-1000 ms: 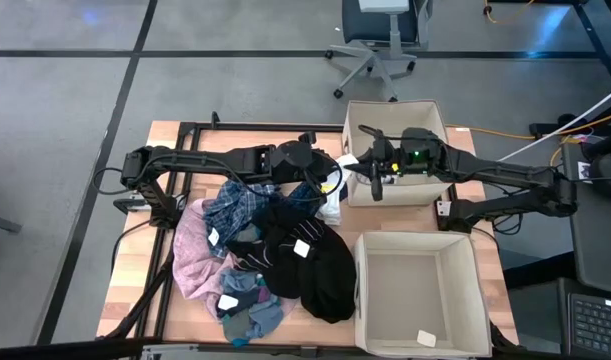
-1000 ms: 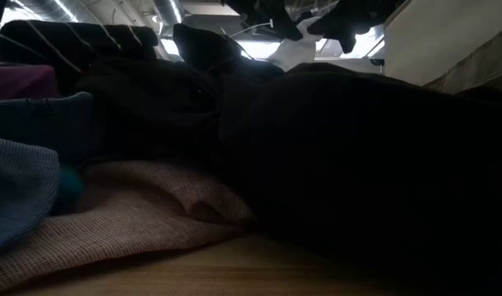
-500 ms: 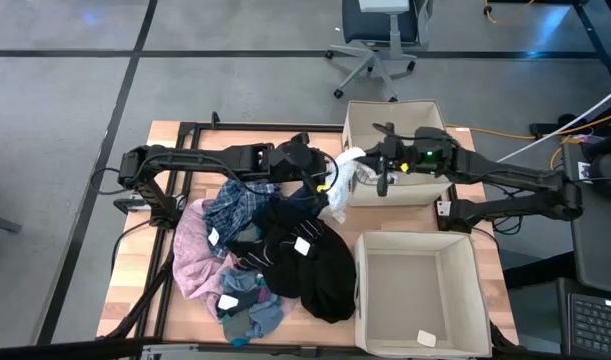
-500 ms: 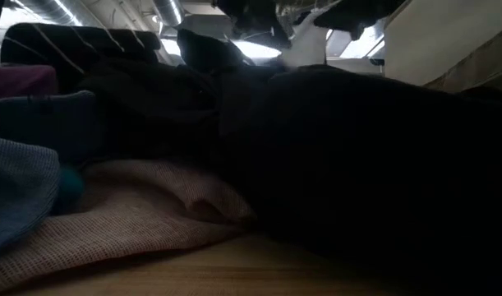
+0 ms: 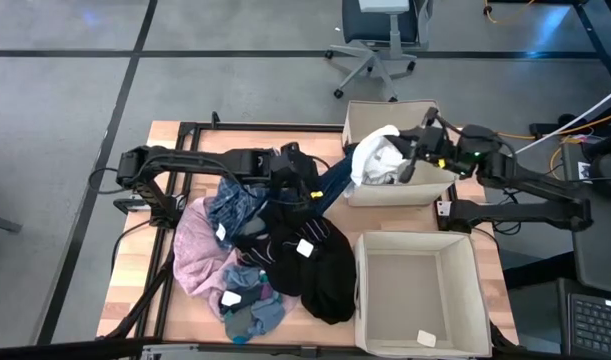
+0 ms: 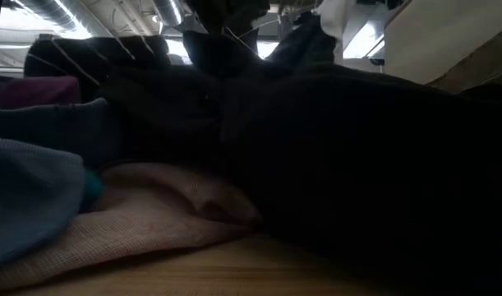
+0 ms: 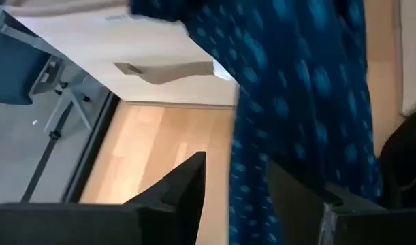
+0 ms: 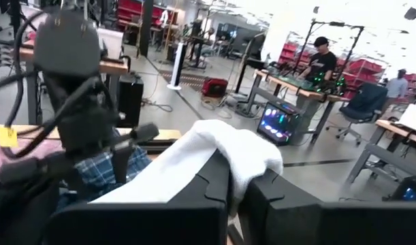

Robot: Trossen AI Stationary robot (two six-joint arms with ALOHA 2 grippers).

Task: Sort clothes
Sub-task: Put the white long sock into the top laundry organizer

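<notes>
Carried bin-ward, white garment [image 5: 378,158] sits pinched between right gripper [image 5: 413,160] fingers.

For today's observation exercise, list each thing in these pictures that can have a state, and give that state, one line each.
White garment: held up over the far bin, hanging from the right gripper.
Right end effector: shut on the white garment.
Left end effector: open above the pile, holding nothing.
Navy dotted garment: stretched from the pile toward the far bin.
Far bin: upright.
Near bin: upright, almost empty.
Clothes pile: heaped, unsorted.
</notes>
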